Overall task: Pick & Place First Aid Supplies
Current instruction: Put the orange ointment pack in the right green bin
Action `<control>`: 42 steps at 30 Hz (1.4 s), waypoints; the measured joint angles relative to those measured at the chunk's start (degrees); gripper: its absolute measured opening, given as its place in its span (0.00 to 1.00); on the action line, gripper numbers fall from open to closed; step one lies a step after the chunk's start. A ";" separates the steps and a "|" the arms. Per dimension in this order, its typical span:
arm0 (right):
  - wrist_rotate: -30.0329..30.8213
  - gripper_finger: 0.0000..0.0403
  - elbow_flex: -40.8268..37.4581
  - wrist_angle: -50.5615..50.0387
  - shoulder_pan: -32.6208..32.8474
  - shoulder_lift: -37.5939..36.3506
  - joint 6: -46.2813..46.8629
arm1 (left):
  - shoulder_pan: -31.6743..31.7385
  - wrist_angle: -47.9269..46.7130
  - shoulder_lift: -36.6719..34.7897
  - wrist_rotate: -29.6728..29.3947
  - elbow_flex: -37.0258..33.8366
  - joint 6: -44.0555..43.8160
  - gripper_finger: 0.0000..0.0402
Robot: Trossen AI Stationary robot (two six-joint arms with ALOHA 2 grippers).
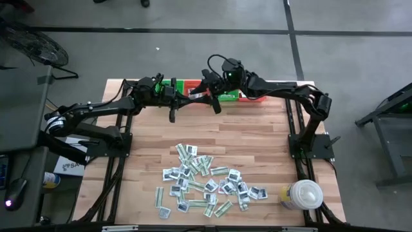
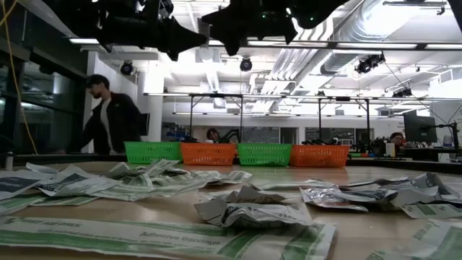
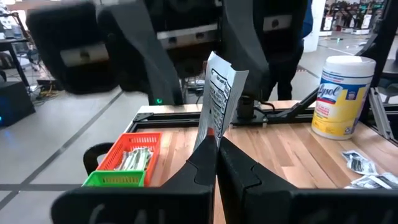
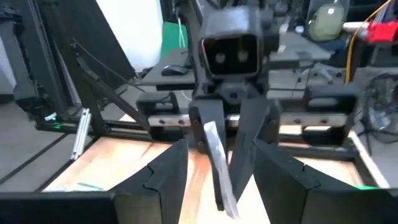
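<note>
Most of the work is still ahead. A large heap of packets lies spread over the near half of the surface, white squares and pale-green strips mixed together, with a white tub standing at the near right corner.

Along the far edge sits a row of green and orange baskets. The left wrist view shows a few packets already lying in an orange basket, so some sorting seems done, though how much cannot be told.

Both arms meet high over the far edge, above the baskets. The left hand is clamped together on one white packet, holding it upright. The right hand faces it with its fingers apart, one on either side of that same packet, not yet closed on it.

This looks like a handover, or a release over the baskets, for one packet; the heap remains to be cleared.
</note>
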 joint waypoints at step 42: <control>10.67 0.00 0.00 -0.21 -3.45 0.49 1.59 | 0.00 -1.16 -1.14 -6.73 -0.07 6.87 0.41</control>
